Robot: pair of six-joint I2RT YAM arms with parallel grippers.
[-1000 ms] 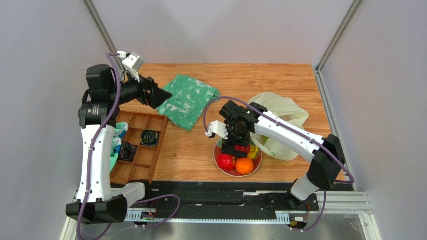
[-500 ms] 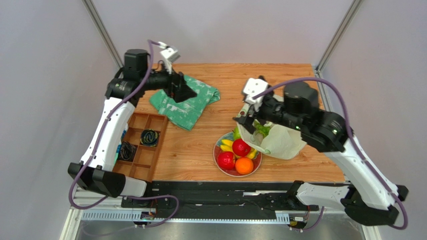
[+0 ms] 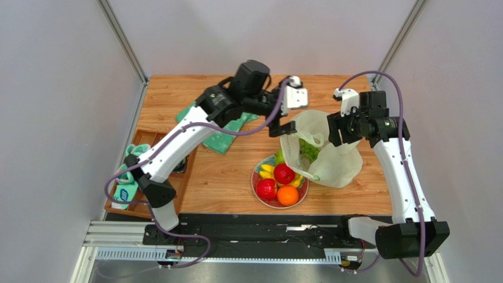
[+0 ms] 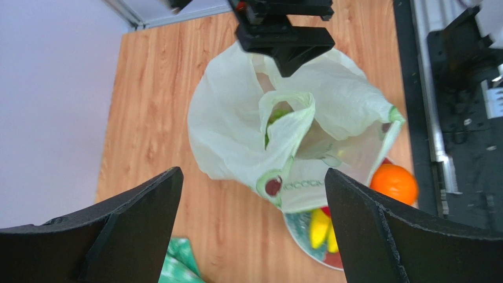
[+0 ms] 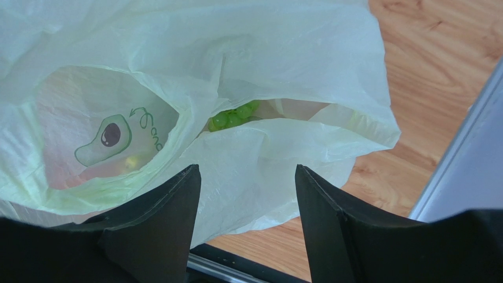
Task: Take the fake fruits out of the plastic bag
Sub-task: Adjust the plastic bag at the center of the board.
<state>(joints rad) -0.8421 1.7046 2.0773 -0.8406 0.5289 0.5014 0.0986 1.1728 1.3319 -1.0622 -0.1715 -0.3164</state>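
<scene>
The plastic bag (image 3: pixel 330 162) lies slumped at the right of the table, its mouth facing up. Green grapes (image 3: pixel 307 151) show inside it, also in the right wrist view (image 5: pixel 233 115). Two red fruits (image 3: pixel 284 174), an orange (image 3: pixel 287 195) and a yellow banana bunch (image 3: pixel 267 171) lie in a bowl (image 3: pixel 255 187) just left of the bag. My left gripper (image 3: pixel 286 128) is open and empty over the bag's left edge (image 4: pixel 252 172). My right gripper (image 3: pixel 337 126) is open and empty above the bag's far side (image 5: pixel 246 167).
A green-and-white cloth (image 3: pixel 219 140) lies at the back left, partly under the left arm. A wooden compartment tray (image 3: pixel 180 166) and a teal object (image 3: pixel 126 190) sit at the left edge. A metal rail (image 3: pixel 378 105) runs along the right edge.
The right gripper left a red fruit in the bowl and swung back to the bag's far side. The left arm swept right from the cloth to the bag.
</scene>
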